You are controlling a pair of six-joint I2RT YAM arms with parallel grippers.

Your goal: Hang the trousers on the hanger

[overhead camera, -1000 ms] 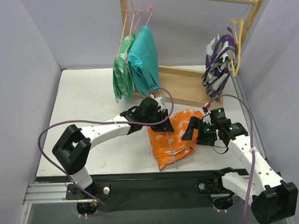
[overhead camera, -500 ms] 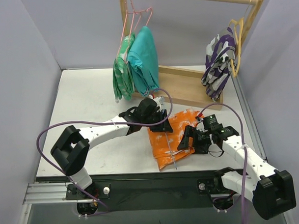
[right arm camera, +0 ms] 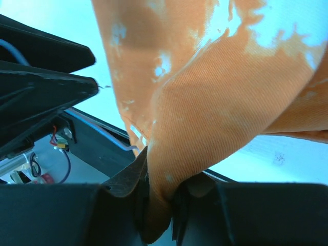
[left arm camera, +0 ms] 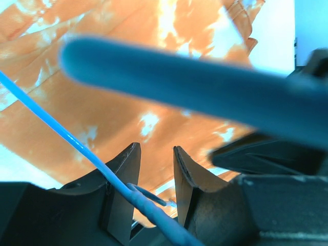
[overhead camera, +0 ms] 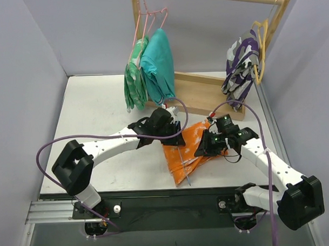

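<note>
- Where the right jaws close, they are clenched on a bunched fold of the trousers, and the orange cloth rises out of them.
- The left jaws, only partly closed, grasp the hanger by its thin blue wire, which slants away to the left across the cloth.
- Seen from above, the trousers lie on the counter between the two arms, right of centre and towards the near edge.
- The hanger's wire crosses the trousers' near part.
</note>
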